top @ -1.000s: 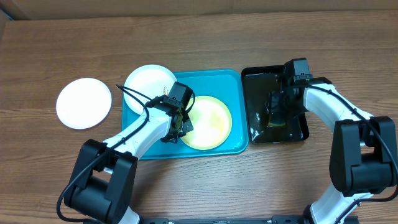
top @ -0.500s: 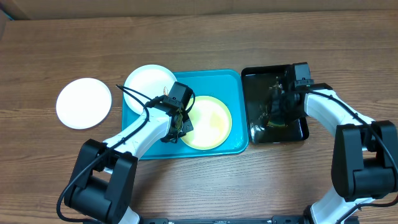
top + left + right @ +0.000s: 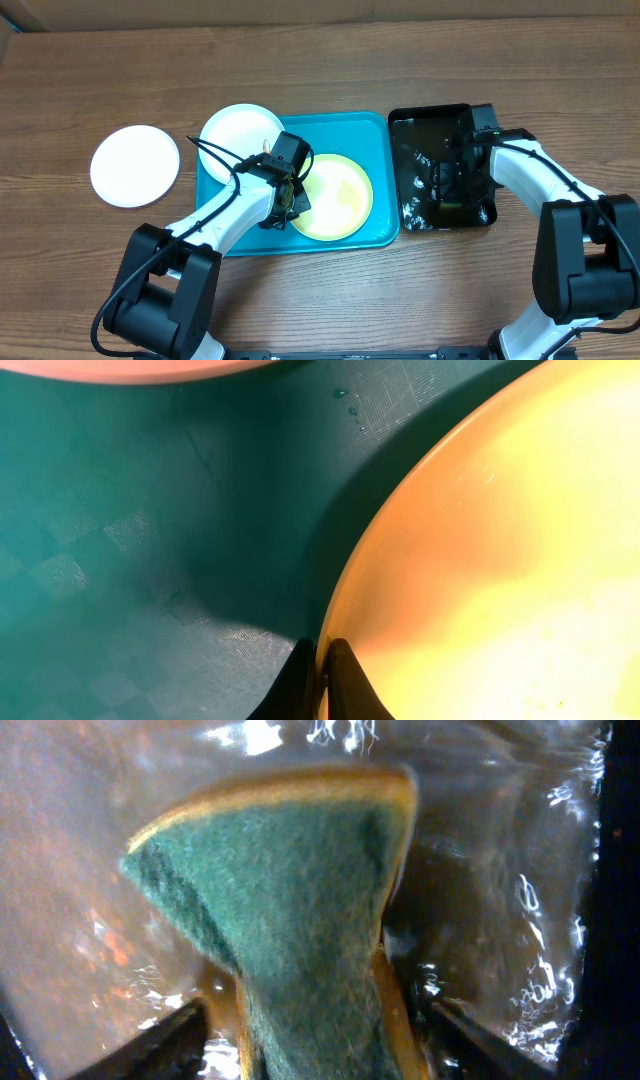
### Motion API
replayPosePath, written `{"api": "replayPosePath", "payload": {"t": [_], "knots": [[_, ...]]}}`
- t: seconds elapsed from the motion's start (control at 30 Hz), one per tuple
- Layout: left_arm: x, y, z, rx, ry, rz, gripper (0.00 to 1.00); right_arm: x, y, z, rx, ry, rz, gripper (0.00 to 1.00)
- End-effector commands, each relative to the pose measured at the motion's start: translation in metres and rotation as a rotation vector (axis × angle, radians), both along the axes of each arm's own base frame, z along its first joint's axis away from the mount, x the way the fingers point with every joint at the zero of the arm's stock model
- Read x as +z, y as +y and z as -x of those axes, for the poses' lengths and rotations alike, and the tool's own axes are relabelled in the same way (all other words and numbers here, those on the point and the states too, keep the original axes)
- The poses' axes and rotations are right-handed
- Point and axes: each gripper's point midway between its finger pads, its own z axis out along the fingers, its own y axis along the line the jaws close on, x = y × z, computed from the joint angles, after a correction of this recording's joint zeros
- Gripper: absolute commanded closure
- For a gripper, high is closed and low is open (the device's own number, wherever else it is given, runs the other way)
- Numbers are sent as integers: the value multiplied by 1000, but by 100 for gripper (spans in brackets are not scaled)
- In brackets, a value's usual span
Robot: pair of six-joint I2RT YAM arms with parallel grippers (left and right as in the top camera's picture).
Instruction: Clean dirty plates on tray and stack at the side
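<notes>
The yellow-green plate (image 3: 338,195) lies flat in the right half of the turquoise tray (image 3: 335,130), and the left fingers (image 3: 298,682) are clenched on its rim on the side toward the tray's middle. In the left wrist view the two tips nip the thin edge between them, one on the outside and one on the plate's face. This looks like a steadying hold, meant to keep the plate from sliding while it is scrubbed.

A white plate (image 3: 240,133) sits at the tray's far left corner, overlapping the rim. It is probably waiting its turn. Another white plate (image 3: 135,165) rests on the counter (image 3: 320,60) well left of the tray, where the stack seems to begin.

Just right of the tray, the black tray (image 3: 425,130) holds rippling water. The right fingers (image 3: 170,1040) reach into it, spread wide on either side of a green-faced sponge (image 3: 290,890) that lies in the wet. A dark gap shows on one side, so they look released around the sponge, not gripping it. Most likely they are leaving it there.
</notes>
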Motion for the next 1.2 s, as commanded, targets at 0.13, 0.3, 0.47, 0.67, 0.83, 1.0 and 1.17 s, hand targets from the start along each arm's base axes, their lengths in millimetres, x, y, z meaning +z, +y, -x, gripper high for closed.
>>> {"api": "replayPosePath", "payload": {"t": [0.13,0.3,0.47,0.67,0.83,1.0,1.17], "knots": [[2,6,3,1,-2,-21,96,16,4,-17,-48,8,-109,1],[26,3,-8,-25,-76,5,96,44,-6,-32,-74,-9,-106,0],[45,8,-15,-8,-122,38,96,60,-11,-41,-86,-27,-107,0],[62,20,-20,-6,-147,62,96,64,-13,-50,-87,-59,-102,0],[77,19,-28,-32,-175,106,96,67,-24,-58,-110,-90,-85,0],[99,16,-41,-54,-215,124,96,72,-47,-71,-171,-138,-80,0],[123,-1,-53,-85,-257,204,96,73,-89,-78,-306,-181,-5,0]]}}
